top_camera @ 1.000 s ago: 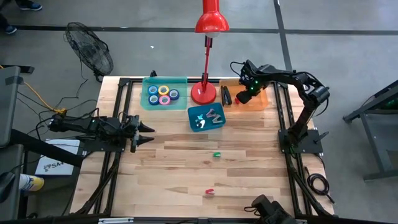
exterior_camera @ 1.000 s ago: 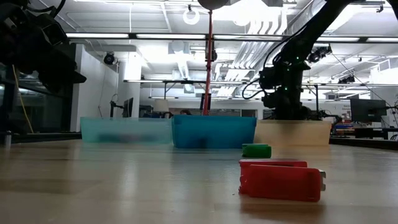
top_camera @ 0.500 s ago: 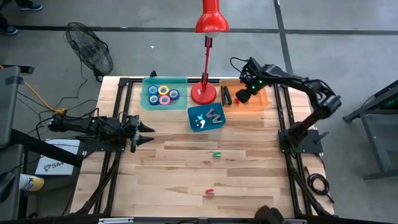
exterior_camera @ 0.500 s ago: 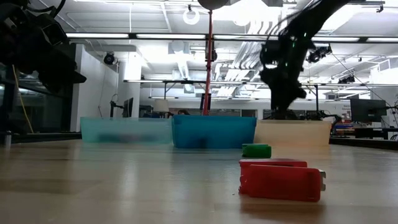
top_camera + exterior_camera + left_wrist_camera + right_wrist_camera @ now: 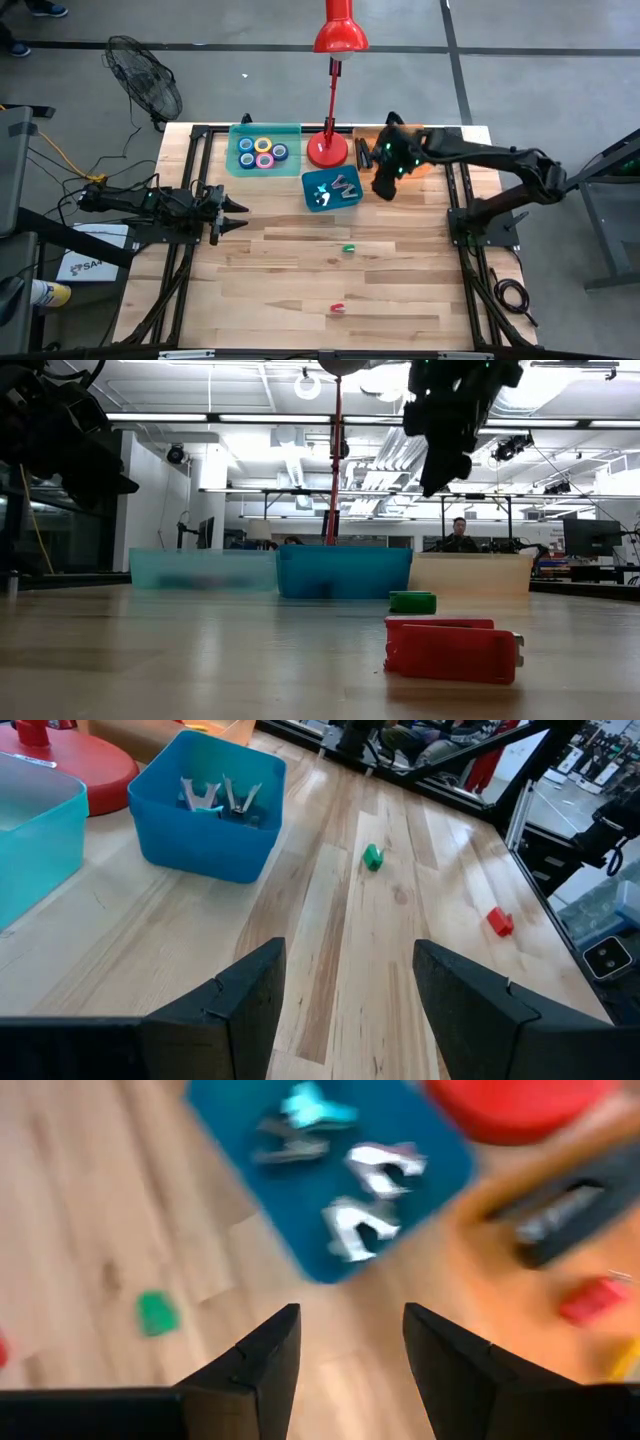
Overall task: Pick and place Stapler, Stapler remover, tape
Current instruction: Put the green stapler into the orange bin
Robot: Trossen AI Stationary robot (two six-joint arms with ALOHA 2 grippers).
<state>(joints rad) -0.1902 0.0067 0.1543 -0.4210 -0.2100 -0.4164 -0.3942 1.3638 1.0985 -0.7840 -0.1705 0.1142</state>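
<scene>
The right gripper (image 5: 383, 186) has its two dark fingers (image 5: 255, 1365) spread apart with nothing between them, hanging above the table right of centre in the high view, beside the blue bin (image 5: 333, 188) of stapler removers (image 5: 365, 1220). From those fingers the small green stapler (image 5: 349, 248) lies lower and slightly left in the frame, on bare wood; the red stapler (image 5: 338, 308) lies farther down toward the bottom edge. Both are too small to judge a long axis from above. The right arm looks the nearer one to the green stapler. The left gripper (image 5: 232, 215) waits at the left table edge, fingers likewise parted and empty. The tape rolls (image 5: 262, 152) sit in the teal tray (image 5: 236, 164) at upper left; staplers rest in the orange tray (image 5: 419, 165). Readable letters, "SA", show on the white box at the left.
</scene>
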